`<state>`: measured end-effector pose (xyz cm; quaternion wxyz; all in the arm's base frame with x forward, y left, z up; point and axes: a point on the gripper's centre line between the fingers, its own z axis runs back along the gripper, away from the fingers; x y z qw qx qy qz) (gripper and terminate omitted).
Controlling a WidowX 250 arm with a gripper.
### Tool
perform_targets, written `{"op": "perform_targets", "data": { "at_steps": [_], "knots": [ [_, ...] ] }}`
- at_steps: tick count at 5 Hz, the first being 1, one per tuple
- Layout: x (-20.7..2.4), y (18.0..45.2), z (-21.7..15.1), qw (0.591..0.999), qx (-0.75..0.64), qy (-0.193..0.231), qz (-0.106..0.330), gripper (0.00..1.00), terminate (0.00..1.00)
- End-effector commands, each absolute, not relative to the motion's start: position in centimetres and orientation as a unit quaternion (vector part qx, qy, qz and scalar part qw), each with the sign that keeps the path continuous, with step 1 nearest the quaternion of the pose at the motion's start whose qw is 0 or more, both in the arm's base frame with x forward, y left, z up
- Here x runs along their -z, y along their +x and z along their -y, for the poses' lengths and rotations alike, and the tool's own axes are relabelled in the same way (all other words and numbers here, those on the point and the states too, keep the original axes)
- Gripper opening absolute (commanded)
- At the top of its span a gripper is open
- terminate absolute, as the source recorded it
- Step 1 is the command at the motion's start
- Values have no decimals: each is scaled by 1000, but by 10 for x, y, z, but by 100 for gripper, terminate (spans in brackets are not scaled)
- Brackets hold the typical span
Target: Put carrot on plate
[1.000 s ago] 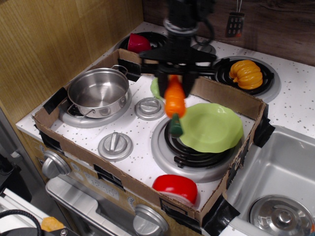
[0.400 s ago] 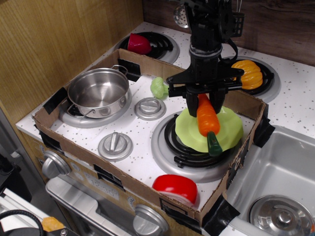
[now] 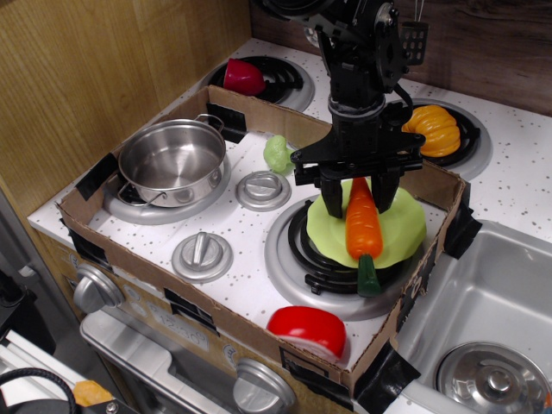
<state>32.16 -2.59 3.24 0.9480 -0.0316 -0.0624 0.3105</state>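
Note:
The orange carrot [image 3: 363, 226] lies on the lime-green plate [image 3: 404, 226], which rests on the front right burner. Its narrow tip points up and back. Its dark green stub [image 3: 369, 278] hangs over the plate's front rim. My gripper [image 3: 358, 198] is low over the plate and straddles the carrot's narrow end. The fingers [image 3: 330, 200] stand a little apart from the carrot on each side, with green plate showing in the gaps. The gripper looks open.
A steel pot [image 3: 172, 160] sits on the left burner. A small green vegetable [image 3: 278, 153] lies behind the stove knobs. A yellow-orange pumpkin [image 3: 431, 129] is at the back right, a red item [image 3: 306, 329] at the front cardboard wall, a sink [image 3: 496, 293] to the right.
The gripper carried the carrot right, from beside the plate to over it, and came down. The carrot now rests on the plate and the fingers have spread.

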Motion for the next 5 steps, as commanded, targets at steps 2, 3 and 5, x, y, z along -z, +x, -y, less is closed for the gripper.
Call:
{"op": "perform_targets", "data": {
  "at_steps": [2,3,5],
  "knots": [
    [-72,330,30,943,-322,2,87,100,0],
    [-98,329,24,940,-329,12,92,100,0],
    [-131,325,13,938,-327,42,105,100,0]
  ]
}}
